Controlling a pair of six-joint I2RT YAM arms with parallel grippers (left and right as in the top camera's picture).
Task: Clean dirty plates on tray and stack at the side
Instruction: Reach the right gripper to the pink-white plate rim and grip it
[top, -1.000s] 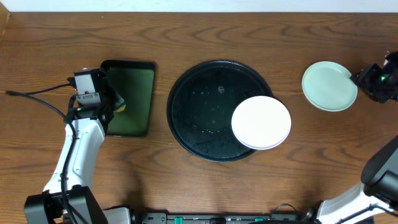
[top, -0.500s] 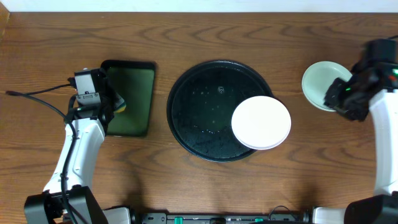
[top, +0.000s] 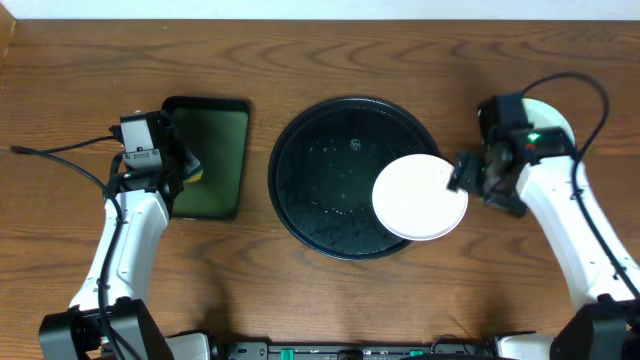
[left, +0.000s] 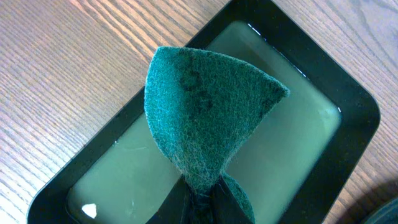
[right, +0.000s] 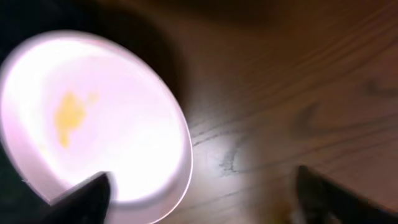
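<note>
A white plate (top: 415, 197) lies on the right part of the round black tray (top: 320, 170) and overhangs its rim. In the right wrist view the plate (right: 93, 118) carries a yellow smear. My right gripper (top: 463, 182) is open at the plate's right edge; its fingers (right: 205, 199) straddle the rim and bare wood. A mint plate (top: 550, 112) lies on the table at the far right, mostly hidden by my right arm. My left gripper (top: 188, 165) is shut on a green sponge (left: 205, 118) and holds it over the rectangular tray.
The small rectangular black tray (top: 235, 110) with a green inside stands left of the round tray; it holds pale liquid (left: 298, 143). A cable loops over the table at the far right (top: 590, 85) and another at the far left (top: 50, 150).
My right arm has swung in from the table's far right edge leftward to the white plate's right rim, now covering most of the mint plate. The left arm has not moved.
</note>
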